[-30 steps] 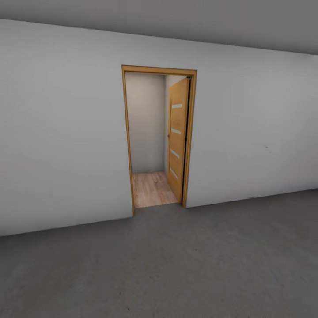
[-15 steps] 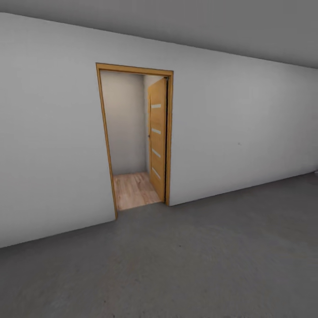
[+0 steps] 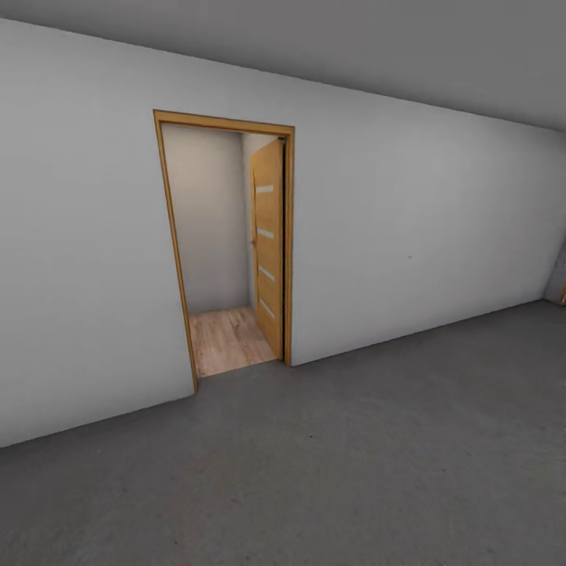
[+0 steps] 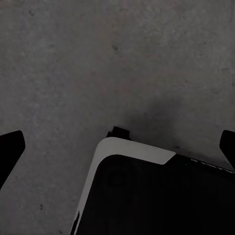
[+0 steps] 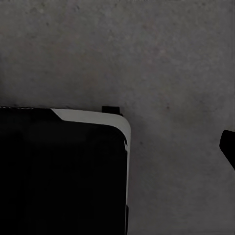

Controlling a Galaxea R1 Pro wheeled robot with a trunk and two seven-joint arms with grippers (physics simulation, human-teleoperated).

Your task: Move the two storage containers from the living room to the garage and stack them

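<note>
I'm on the garage floor (image 3: pixel 354 464); the doorway (image 3: pixel 224 244) lies ahead-left; both grippers' fingers spread, holding nothing.

The right end effector (image 5: pixel 228 147) is cut off at the frame edge, one fingertip showing; a small orange thing (image 3: pixel 563 294) at the far wall is unreadable.

The garage's dark grey, rough floor (image 3: pixel 377 464) is stretching from near to the far pale wall, lying bare under the left gripper (image 4: pixel 117 147).
</note>
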